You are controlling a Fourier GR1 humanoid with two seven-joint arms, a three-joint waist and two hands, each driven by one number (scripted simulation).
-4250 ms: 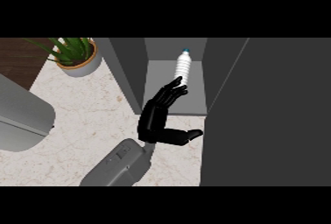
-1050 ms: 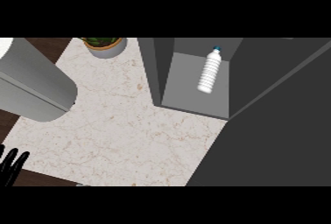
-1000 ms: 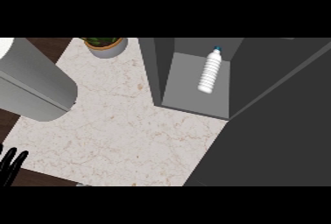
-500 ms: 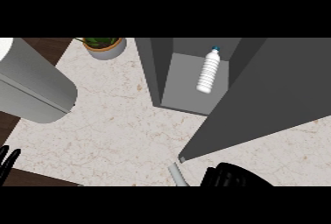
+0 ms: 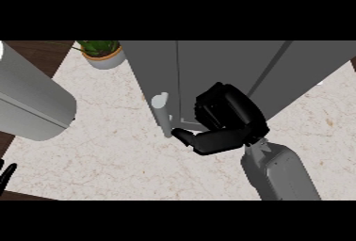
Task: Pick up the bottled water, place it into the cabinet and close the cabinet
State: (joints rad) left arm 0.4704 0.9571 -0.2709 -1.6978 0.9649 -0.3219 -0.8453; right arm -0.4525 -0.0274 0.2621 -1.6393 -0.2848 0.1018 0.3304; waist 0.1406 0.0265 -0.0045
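Observation:
The grey cabinet [image 5: 306, 61] stands at the back of the counter. Its door [image 5: 156, 70] is swung across the front, with a pale handle [image 5: 162, 114] at its lower edge. The bottled water is hidden behind the door. My right hand [image 5: 228, 115] is against the door just right of the handle, fingers pressed to the panel and thumb pointing left. It holds nothing. Only the fingertips of my left hand [image 5: 6, 175] show, resting upright at the lower left edge.
A large grey rounded appliance [image 5: 28, 108] fills the left side. A potted plant [image 5: 103, 52] stands at the back left, beside the cabinet. Pale marble counter [image 5: 111, 155] lies between the appliance and the cabinet, with a dark counter edge at lower left.
The cabinet door has swung from wide open to across the opening, hiding the bottle. My right hand came up from the lower edge and now rests on the door.

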